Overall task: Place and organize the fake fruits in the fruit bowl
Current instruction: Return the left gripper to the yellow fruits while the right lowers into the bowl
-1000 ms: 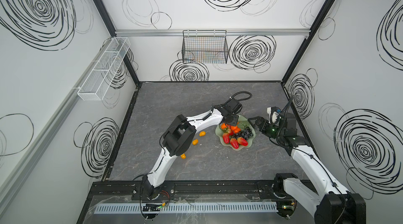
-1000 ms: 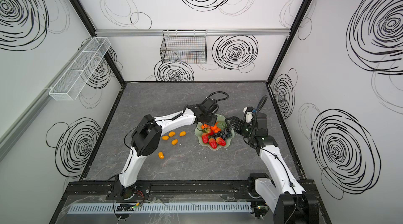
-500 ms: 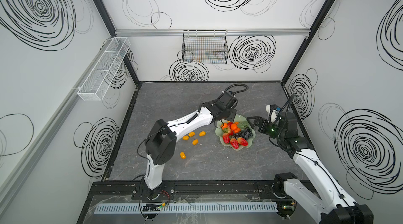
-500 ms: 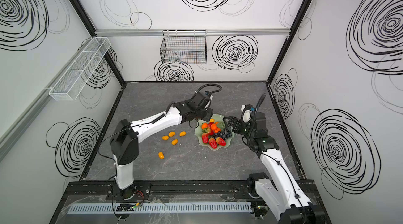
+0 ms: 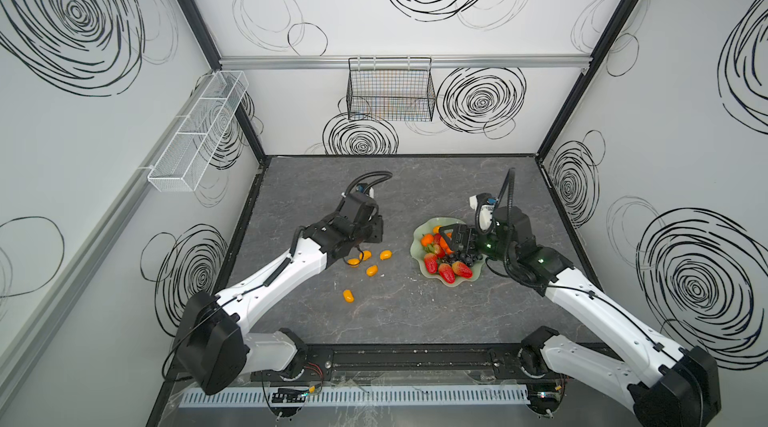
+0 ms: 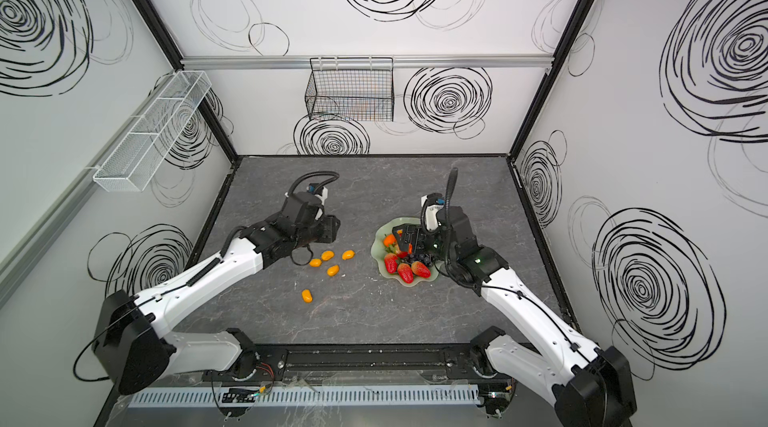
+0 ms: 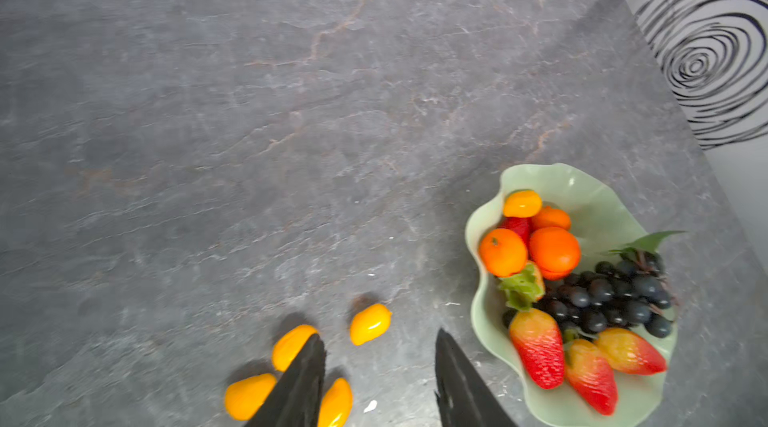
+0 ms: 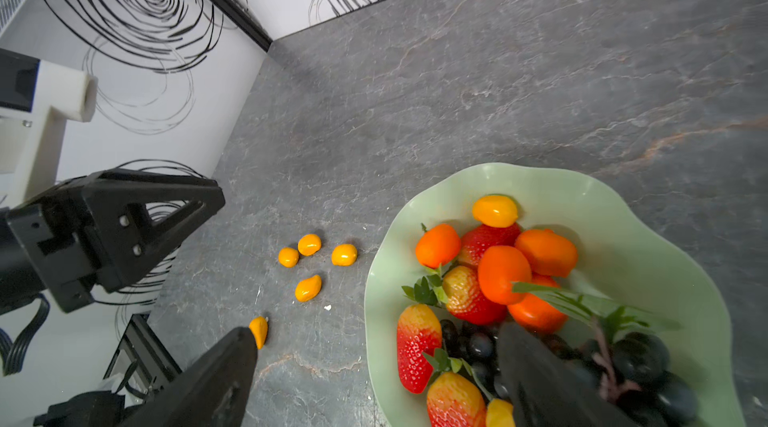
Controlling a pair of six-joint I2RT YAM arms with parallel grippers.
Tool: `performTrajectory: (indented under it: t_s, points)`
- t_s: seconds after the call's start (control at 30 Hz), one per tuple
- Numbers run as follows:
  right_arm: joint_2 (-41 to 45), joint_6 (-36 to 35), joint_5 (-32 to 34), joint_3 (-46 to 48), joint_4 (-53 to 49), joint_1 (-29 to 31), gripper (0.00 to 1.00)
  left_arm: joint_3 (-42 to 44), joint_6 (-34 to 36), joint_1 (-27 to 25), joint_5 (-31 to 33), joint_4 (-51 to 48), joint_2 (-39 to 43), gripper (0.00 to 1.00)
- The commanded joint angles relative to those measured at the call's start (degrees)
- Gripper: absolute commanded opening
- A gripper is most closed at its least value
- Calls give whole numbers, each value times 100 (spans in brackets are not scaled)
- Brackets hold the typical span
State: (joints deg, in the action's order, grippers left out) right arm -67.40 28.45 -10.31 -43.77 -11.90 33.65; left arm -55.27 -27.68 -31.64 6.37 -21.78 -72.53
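Loose fruit: five kumquats [image 5: 372, 270] on the grey table [image 5: 415, 192]; four clustered at about 9 o'clock of the fruit bowl [image 5: 419, 234], well clear of its rim; a stray kumquat [image 5: 348, 295] at 7 o'clock of that cluster
Bowl contents: strawberries [image 5: 446, 272], tangerines [image 5: 427, 240], a grape bunch [image 7: 611, 296] and one kumquat near the rim; room is left on the side away from the strawberries
Handling: probably light, stiff plastic; the glossy skin looks slippery; the oval shape will likely roll or squirt out of a skewed pinch; nothing fragile
Where to hold: across the short waist, pads square to the long axis, closing gently
Left gripper [image 7: 380, 335]: jaws parted, nothing between them; in both top views it hangs over the table with the cluster at roughly its 6 o'clock and the bowl at 3 o'clock
Right gripper [image 8: 376, 331]: spread wide and empty; poised over the bowl, one finger above the grapes, the other outside the rim
Nearest target: likely the kumquat just beyond the left fingertips; contact cannot be told
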Motion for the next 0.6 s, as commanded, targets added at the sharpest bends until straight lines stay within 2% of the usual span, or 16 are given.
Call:
performTrajectory:
  t_s: [0.0,0.23,0.4,0.57]
  points:
    - [-360,3,458,-333,178,397,95,428,-139,399,-230,105,440,51]
    - [-1149,51,679,-873,68,988,95,1101,-176,892,-563,194,735,55]
    - [-1478,82,626,-1170,-211,1052,95,1322,-240,891,-786,529,408,51]
    - [-1466,82,688,-1150,-313,1054,95,1256,-214,746,-746,673,-82,52]
